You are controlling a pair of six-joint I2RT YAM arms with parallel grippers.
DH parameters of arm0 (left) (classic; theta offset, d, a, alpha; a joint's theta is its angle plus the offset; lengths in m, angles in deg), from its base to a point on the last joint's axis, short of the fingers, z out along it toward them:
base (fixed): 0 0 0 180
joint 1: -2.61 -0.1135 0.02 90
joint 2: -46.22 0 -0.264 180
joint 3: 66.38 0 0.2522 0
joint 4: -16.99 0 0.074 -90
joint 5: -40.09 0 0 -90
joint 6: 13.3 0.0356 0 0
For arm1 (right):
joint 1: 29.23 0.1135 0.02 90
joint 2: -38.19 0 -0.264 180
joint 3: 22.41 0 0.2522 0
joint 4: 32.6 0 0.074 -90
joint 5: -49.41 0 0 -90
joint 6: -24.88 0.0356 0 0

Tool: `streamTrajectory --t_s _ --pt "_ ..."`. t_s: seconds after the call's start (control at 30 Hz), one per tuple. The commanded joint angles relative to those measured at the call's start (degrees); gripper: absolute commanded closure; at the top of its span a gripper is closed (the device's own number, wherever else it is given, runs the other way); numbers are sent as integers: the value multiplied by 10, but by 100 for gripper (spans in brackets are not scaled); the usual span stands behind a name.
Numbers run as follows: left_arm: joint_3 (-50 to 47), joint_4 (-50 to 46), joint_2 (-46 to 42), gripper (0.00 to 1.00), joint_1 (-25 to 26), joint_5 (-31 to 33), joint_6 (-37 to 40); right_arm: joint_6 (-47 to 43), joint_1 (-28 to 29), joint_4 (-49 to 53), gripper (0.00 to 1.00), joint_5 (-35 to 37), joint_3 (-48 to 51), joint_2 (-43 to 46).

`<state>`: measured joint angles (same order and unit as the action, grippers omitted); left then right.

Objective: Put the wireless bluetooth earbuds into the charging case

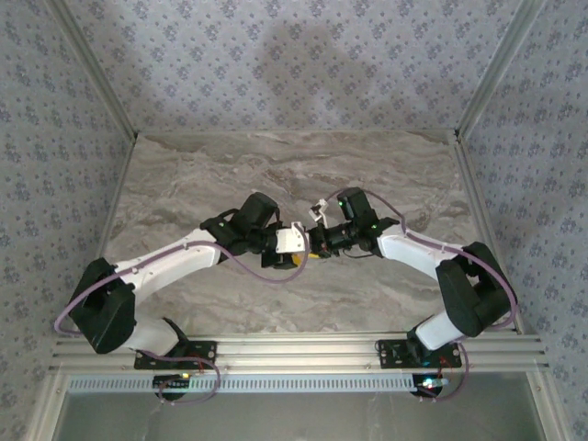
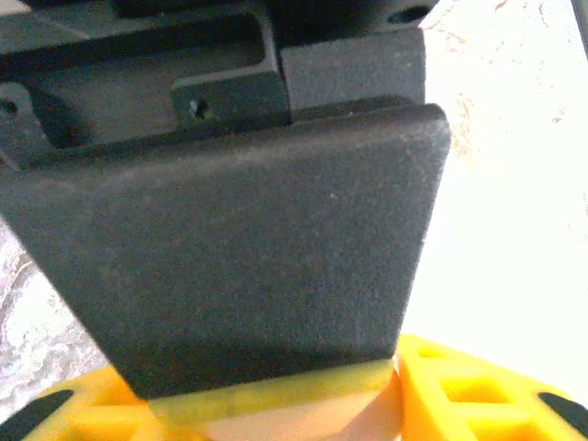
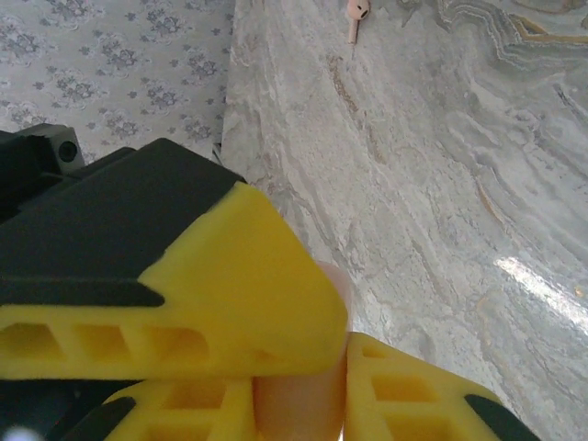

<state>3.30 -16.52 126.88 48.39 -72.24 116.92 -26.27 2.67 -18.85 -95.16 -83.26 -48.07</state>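
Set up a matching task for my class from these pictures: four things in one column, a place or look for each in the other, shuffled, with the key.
Things
1. loose earbud
2. pale piece
3. table
4. wall

Place or look
a. small flower pattern
b. held between the yellow right fingers
c. grey-veined marble
d. lying alone on the table, stem showing

Pairs: 1-d, 2-b, 3-c, 4-a
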Motion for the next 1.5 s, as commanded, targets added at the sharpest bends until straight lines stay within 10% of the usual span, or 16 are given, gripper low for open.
streamTrajectory --t_s 0.0,0.1,0.37,0.63,0.93,1.47 --pt "10 8 -23 40 5 7 -11 -23 -5 9 78 3 -5 29" --pt "0 25 -35 21 4 23 -32 -58 -17 21 79 27 6 69" --pt "-47 111 -101 13 -34 -2 -134 -170 -74 -15 79 63 56 197" --pt "-112 257 -121 23 -82 -119 -253 -361 -107 -18 76 -43 26 214" --pt "-101 254 -102 42 -88 -249 -185 -695 -105 170 79 -134 -40 208" --pt "-30 143 -81 50 -64 -266 -107 -736 -64 210 80 -125 -87 159"
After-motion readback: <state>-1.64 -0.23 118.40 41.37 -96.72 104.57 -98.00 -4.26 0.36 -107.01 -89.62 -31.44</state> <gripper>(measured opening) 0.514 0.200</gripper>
